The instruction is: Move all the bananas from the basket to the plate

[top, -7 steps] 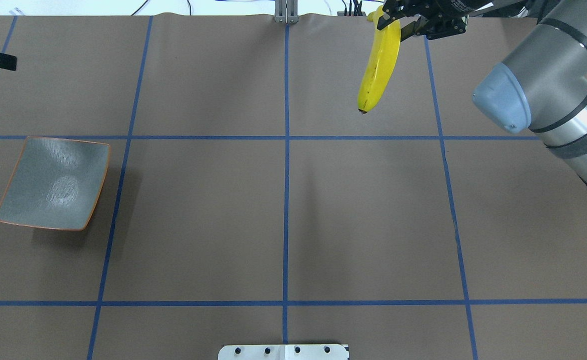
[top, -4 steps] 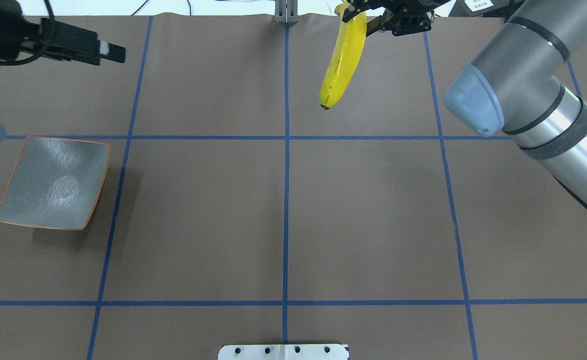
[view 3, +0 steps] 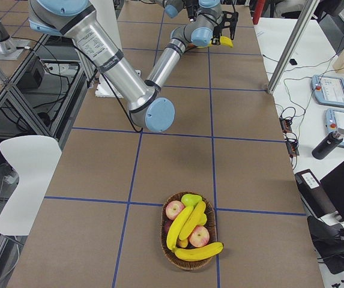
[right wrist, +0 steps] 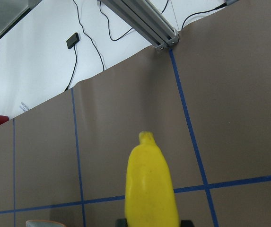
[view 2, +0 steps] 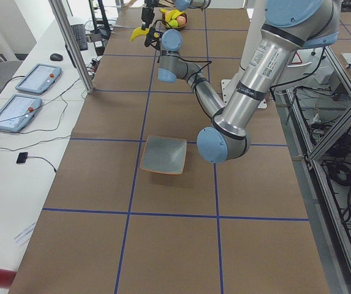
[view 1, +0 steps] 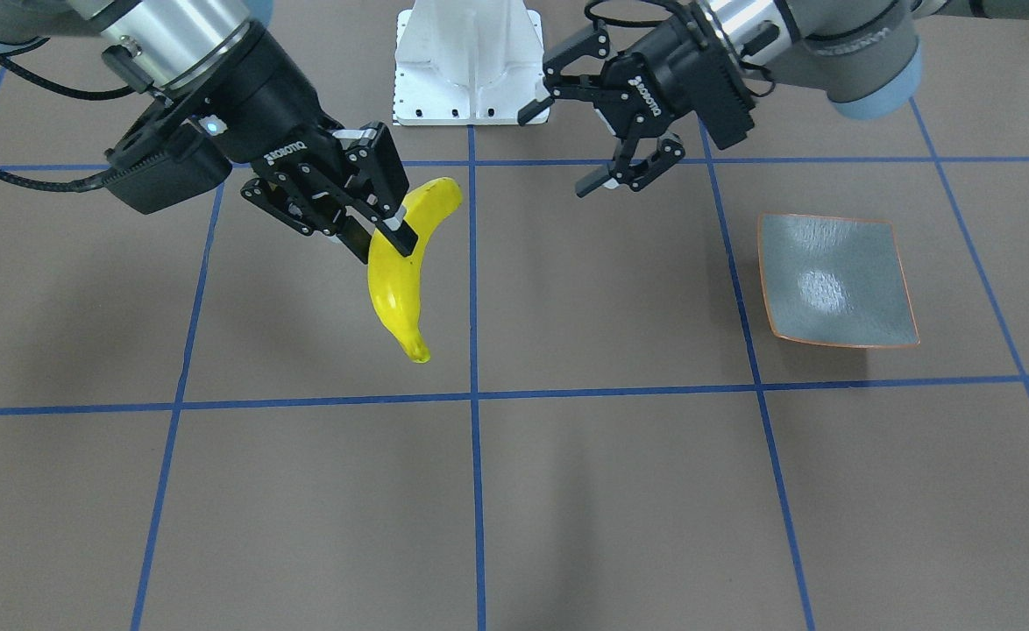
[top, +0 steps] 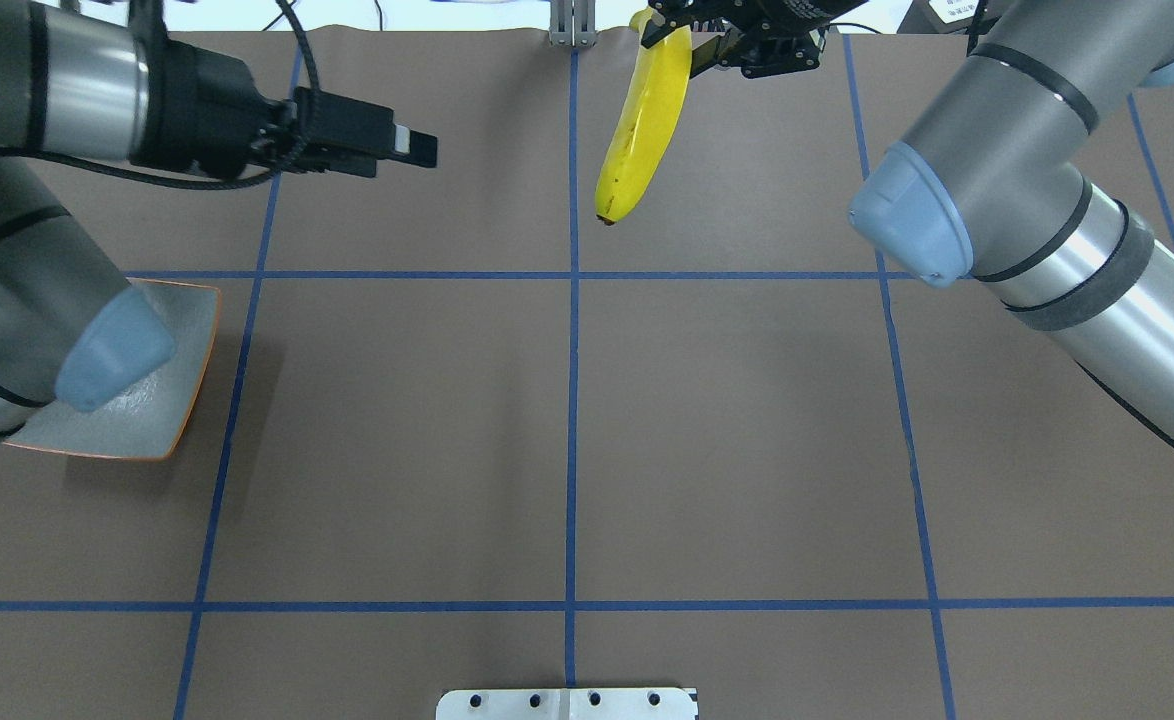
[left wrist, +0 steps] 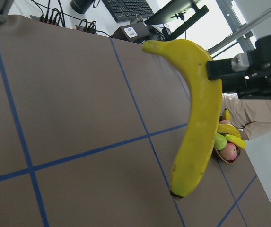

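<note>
R pincer [view 1: 379, 237] clamped on banana [view 1: 400, 289] near stem end; fruit hangs above table [top: 397, 450], 12 o'clock in overhead view; L pincer [view 1: 560, 151] spread wide, near it; plate [view 1: 839, 280] at 9 o'clock; other bananas [view 3: 187, 225] in basket [view 3: 184, 263]

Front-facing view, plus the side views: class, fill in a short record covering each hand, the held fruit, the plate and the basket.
right hand: shut on one banana, held in the air
left hand: open, empty, between that banana and the plate
plate: empty
basket: holds other bananas and apples
progress: nothing on the plate yet
</note>
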Controlling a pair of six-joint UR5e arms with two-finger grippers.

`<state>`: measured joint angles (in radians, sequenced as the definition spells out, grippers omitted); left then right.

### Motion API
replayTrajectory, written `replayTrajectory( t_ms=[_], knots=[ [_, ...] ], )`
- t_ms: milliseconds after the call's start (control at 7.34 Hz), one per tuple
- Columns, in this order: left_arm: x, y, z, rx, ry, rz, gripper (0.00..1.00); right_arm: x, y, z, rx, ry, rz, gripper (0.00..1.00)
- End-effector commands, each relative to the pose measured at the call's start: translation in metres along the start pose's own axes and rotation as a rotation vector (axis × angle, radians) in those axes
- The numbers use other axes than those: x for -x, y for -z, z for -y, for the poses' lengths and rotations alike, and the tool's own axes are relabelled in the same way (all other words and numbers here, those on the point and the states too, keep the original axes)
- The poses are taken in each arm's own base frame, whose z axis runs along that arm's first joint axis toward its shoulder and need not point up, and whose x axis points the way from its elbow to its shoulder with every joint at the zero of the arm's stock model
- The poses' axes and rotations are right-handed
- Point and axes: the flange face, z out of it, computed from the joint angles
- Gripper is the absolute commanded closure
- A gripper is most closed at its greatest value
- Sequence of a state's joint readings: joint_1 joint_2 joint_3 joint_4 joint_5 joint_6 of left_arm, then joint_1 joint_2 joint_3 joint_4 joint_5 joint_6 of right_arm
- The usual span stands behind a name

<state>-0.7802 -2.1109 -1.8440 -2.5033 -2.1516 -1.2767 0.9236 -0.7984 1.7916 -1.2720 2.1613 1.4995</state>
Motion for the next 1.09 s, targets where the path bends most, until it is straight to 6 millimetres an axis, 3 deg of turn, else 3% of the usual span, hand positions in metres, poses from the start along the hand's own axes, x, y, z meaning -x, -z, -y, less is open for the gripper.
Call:
replayTrajectory(
  t_ms=[0,409,953],
  knots=[
    [-0.023,-0.016,-0.013,0.022,-0.018,-0.057,0.0,0.008,-0.011,-0.018,0.034,0.011,0.006,1.0],
    [-0.025,-0.017,-0.013,0.021,-0.02,-0.061,0.0,0.019,-0.013,-0.045,0.071,0.032,0.031,1.0],
    [-0.026,-0.018,-0.008,-0.014,-0.022,-0.055,0.0,0.023,-0.009,-0.059,0.086,0.044,0.048,1.0]
  ],
)
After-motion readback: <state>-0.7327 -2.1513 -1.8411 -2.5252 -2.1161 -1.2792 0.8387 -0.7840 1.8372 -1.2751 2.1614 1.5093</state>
